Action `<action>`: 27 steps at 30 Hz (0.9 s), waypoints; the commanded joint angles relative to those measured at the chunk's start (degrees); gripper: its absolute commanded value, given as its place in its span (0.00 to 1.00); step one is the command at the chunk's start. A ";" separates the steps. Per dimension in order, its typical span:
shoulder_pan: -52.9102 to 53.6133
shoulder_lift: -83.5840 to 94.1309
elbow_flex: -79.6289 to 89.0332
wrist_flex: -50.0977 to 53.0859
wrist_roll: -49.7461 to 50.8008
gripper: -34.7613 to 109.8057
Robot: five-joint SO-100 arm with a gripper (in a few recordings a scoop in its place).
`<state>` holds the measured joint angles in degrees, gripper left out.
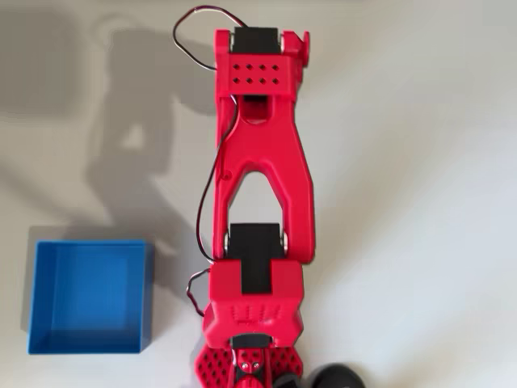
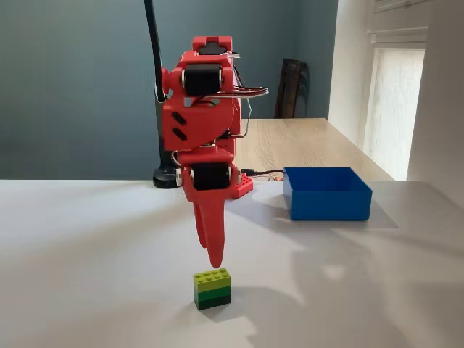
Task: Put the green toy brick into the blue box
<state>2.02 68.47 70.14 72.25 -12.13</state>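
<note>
The green toy brick (image 2: pixel 212 288) stands on the white table near the front edge, lime on top with darker green sides. My red gripper (image 2: pixel 214 261) points straight down, its tip hanging a short way above the brick's studs without touching them. Its two fingers are partly open, holding nothing. The blue box (image 2: pixel 326 204) sits empty to the right and farther back in the fixed view. In the overhead view the blue box (image 1: pixel 89 246) is at the lower left, and the arm's wrist (image 1: pixel 257 65) covers the brick.
A black stand with a pole (image 2: pixel 165 176) rises behind the arm's base, and a black round object (image 1: pixel 335 377) sits at the bottom edge. White tabletop lies open between brick and box. A wooden table (image 2: pixel 304 141) stands behind.
</note>
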 commanded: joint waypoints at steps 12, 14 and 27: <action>0.00 -9.32 -12.48 0.70 -2.64 0.43; -0.26 -10.81 -13.89 0.70 -2.64 0.42; -1.58 -16.96 -20.13 -1.67 1.41 0.25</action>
<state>0.44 49.66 52.82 71.28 -11.60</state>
